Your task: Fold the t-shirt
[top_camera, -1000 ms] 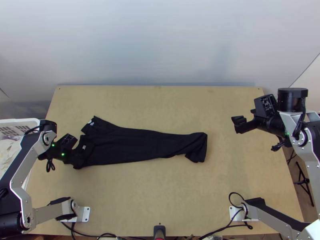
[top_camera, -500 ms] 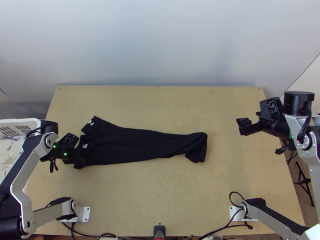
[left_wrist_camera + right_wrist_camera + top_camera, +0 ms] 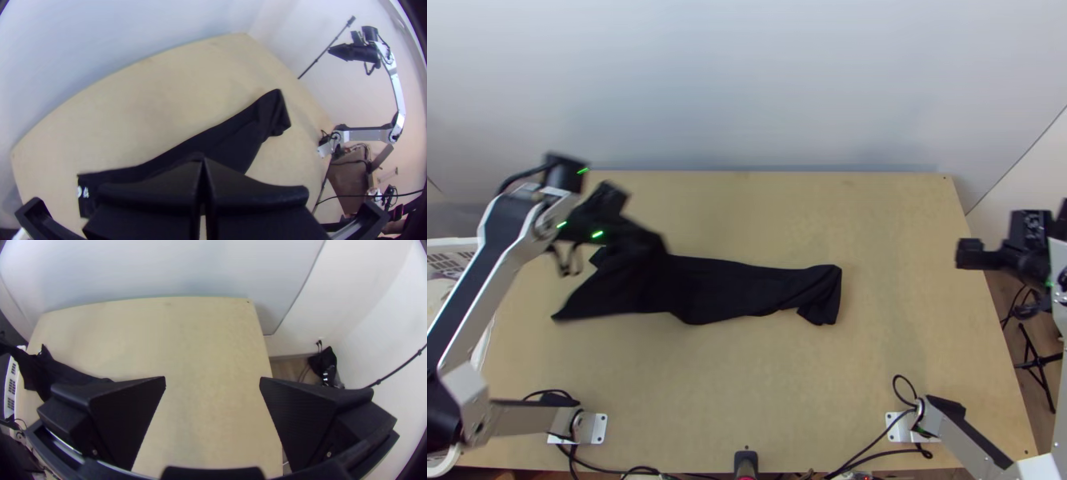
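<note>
My left hand (image 3: 651, 240) is clamped on the black t-shirt (image 3: 747, 290); some hangs below it, the rest lying on the tabletop (image 3: 787, 384) towards my right hand (image 3: 971, 254), whose fingers are wide apart.

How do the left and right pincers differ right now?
The left pincer is shut on the t-shirt, while the right pincer is open and holds nothing. The left pincer is over the cloth, lifting one end; the right pincer is by the edge of the table, away from it. Both have wide, flat black fingers.
</note>
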`<state>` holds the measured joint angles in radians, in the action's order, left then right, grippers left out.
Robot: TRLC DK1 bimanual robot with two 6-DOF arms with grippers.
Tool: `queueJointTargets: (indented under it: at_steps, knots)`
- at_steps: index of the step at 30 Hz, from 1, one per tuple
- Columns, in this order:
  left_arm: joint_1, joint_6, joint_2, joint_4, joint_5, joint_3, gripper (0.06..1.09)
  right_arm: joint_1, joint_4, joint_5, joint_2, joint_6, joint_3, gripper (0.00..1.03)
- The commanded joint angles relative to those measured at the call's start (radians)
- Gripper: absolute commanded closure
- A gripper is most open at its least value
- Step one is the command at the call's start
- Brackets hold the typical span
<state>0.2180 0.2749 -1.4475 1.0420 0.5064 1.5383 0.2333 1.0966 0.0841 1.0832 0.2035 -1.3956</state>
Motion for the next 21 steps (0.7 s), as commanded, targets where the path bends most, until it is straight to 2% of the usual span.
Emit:
queueJointTargets:
  at_steps: [1, 3, 5, 7, 9, 13, 15, 18, 19, 20, 21]
  knots:
    - [0.373, -0.098, -0.271, 0.035, 0.032, 0.488, 1.04, 0.213, 0.003, 0.0, -0.055, 0.019, 0.052, 0.05]
    - [0.448, -0.112, -0.404, 0.067, 0.032, 0.718, 1.04, 0.267, 0.005, 0.0, -0.082, 0.031, 0.073, 0.05]
    - [0.52, -0.141, -0.498, 0.015, 0.032, 0.878, 1.04, 0.324, 0.005, 0.0, -0.101, 0.043, 0.101, 0.05]
    - [0.593, -0.141, -0.53, -0.068, 0.023, 0.876, 1.04, 0.391, 0.005, 0.0, -0.112, 0.051, 0.121, 0.05]
    - [0.689, -0.108, -0.567, -0.082, 0.02, 0.858, 1.04, 0.462, 0.005, 0.002, -0.117, 0.063, 0.129, 0.05]
    - [0.836, -0.057, -0.617, -0.117, 0.021, 0.795, 1.04, 0.517, 0.005, 0.0, -0.134, 0.086, 0.136, 0.05]
    - [0.882, -0.08, -0.651, -0.168, 0.02, 0.795, 1.01, 0.531, 0.005, 0.0, -0.152, 0.099, 0.149, 0.05]
    - [0.925, -0.186, -0.691, -0.283, 0.018, 0.795, 1.0, 0.532, 0.005, 0.0, -0.183, 0.1, 0.184, 0.05]
    - [0.936, -0.204, -0.705, -0.303, 0.018, 0.795, 0.95, 0.532, 0.005, 0.002, -0.192, 0.1, 0.196, 0.05]
    - [0.946, -0.213, -0.72, -0.309, 0.015, 0.795, 0.81, 0.531, 0.005, 0.002, -0.203, 0.099, 0.207, 0.05]
    - [0.954, -0.213, -0.732, -0.309, 0.001, 0.789, 0.61, 0.531, 0.005, 0.003, -0.21, 0.097, 0.213, 0.05]
